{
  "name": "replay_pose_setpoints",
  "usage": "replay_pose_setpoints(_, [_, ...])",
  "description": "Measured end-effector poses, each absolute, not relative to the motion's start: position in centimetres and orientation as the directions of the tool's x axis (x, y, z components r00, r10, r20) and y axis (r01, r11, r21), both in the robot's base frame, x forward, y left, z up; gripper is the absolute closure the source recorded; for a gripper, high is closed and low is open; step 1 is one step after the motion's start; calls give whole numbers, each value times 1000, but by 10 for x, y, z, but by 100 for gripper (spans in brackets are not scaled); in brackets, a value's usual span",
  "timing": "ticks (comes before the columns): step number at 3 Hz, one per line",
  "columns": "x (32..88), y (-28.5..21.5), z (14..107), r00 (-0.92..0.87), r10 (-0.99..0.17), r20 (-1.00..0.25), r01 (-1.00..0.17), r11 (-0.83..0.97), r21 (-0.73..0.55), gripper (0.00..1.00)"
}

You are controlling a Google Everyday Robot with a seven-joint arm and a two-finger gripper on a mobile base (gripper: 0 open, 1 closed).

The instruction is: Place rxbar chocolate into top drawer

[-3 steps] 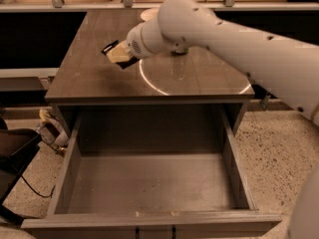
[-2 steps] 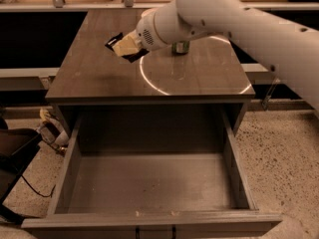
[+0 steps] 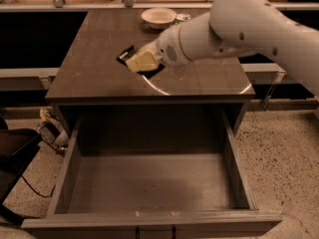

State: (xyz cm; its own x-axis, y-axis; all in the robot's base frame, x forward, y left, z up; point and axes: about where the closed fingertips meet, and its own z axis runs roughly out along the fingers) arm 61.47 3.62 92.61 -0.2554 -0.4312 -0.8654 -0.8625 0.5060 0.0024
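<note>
The rxbar chocolate (image 3: 126, 55) is a flat black wrapper held between my gripper's pale fingers (image 3: 141, 62). My gripper (image 3: 143, 61) is shut on it, above the front left part of the cabinet top (image 3: 94, 68). It is a little behind the cabinet's front edge. The bar's ends stick out on both sides of the fingers. The top drawer (image 3: 149, 183) is pulled wide open below the cabinet top, and nothing shows on its flat bottom. My white arm reaches in from the upper right.
A white bowl (image 3: 158, 17) stands at the back of the cabinet top, with a green can (image 3: 183, 17) partly hidden just behind my arm. A dark chair and cables (image 3: 20, 153) sit on the floor to the left. Speckled floor lies to the right.
My gripper, holding the bar, has moved right and toward the front edge of the cabinet top. The bowl at the back has come into view.
</note>
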Motion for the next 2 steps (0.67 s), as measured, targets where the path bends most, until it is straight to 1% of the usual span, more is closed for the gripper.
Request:
replay_pose_setpoints(1, [575,20,882,-256,-411,-875,-872,489,26,100])
replay_pose_setpoints(2, [541,11,832,-268,-415,-869,-888,456,56,100])
